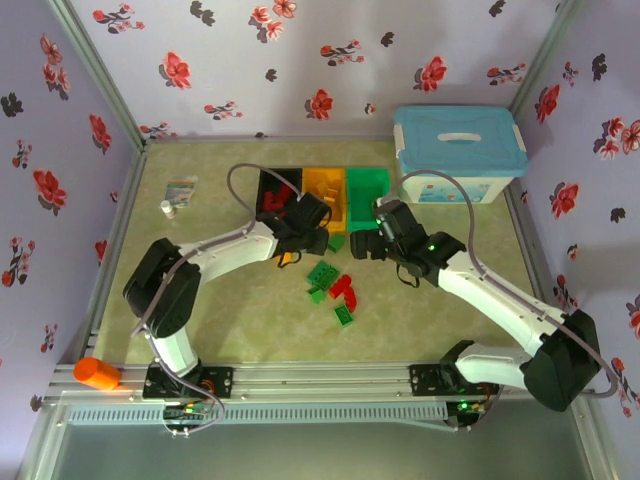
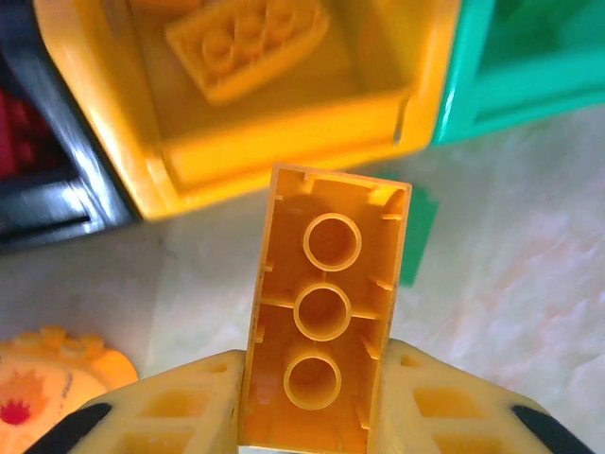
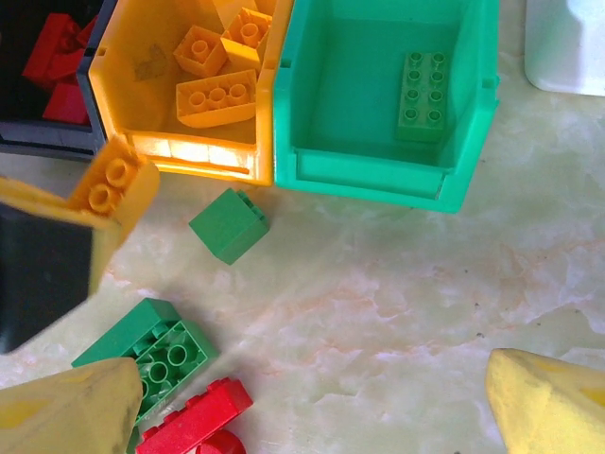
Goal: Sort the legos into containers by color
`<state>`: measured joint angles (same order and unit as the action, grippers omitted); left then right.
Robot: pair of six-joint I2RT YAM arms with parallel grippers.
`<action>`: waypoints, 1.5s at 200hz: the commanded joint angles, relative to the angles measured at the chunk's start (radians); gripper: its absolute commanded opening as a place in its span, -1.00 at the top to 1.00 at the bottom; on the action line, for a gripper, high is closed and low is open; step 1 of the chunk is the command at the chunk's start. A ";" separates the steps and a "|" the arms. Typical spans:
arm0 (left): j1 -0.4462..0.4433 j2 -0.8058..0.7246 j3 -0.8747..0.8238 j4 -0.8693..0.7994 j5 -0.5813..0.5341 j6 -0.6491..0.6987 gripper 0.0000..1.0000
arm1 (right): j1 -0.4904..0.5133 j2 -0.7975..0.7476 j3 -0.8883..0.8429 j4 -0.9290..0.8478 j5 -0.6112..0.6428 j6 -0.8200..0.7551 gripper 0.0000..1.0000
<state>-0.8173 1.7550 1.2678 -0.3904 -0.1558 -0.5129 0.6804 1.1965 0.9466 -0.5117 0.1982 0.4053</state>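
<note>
Clamped tight between the yellow fingers [image 2: 180, 407] of the left gripper [image 2: 317, 378], an orange-yellow brick [image 2: 326, 303] is held by its long sides, hollow underside to the wrist camera, just short of the front wall of the orange bin [image 2: 284, 151]. At 12 o'clock from it, a second yellow brick [image 2: 248, 43] lies inside that bin. The black bin [image 2: 47, 189] adjoins the orange one at 9 o'clock and the green bin [image 2: 529, 66] at 3 o'clock. A small green cube [image 2: 416, 236] shows past the held brick's right edge, and an orange printed piece [image 2: 57, 378] lies on the table at 8 o'clock.

The right gripper [image 3: 307, 402] stands wide open over bare tabletop with nothing in it, its yellow fingertips at 7 and 5 o'clock in its wrist view. Ahead of it, the green bin holds a single green brick [image 3: 423, 95], and red bricks [image 3: 47, 61] show in the black bin. A large green brick [image 3: 151, 350] lies studs down on the table, with a red brick [image 3: 194, 421] just beside it at 5 o'clock.

Seen from overhead, the three joined bins sit at 12 o'clock on the table [image 1: 200, 320], with both arms reaching toward them. Loose bricks [image 1: 335, 285] in green and red are scattered at 6 o'clock from the bins. A white box [image 1: 460, 150] with a blue lid stands at 2 o'clock. An orange cylinder [image 1: 97, 373] rests on the near rail at 8 o'clock.
</note>
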 commanded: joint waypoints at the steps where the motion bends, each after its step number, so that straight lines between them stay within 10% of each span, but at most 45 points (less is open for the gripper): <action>1: 0.029 0.003 0.088 -0.030 -0.005 0.031 0.40 | -0.006 -0.032 -0.018 0.015 -0.008 0.026 -0.88; 59: 0.091 0.152 0.310 -0.076 0.033 0.072 0.34 | -0.006 -0.107 -0.055 -0.015 0.001 0.036 -0.88; 89: 0.084 0.196 0.411 -0.172 0.040 0.090 -0.40 | -0.005 -0.112 -0.074 -0.022 -0.014 0.047 -0.89; 300: 0.201 -0.708 -0.635 0.058 -0.100 -0.200 -0.58 | 0.242 0.662 0.370 -0.116 -0.106 -0.108 -0.99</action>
<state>-0.6392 1.1267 0.6930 -0.3325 -0.2165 -0.6659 0.9123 1.8008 1.2598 -0.5426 0.0967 0.3836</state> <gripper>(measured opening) 0.788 0.993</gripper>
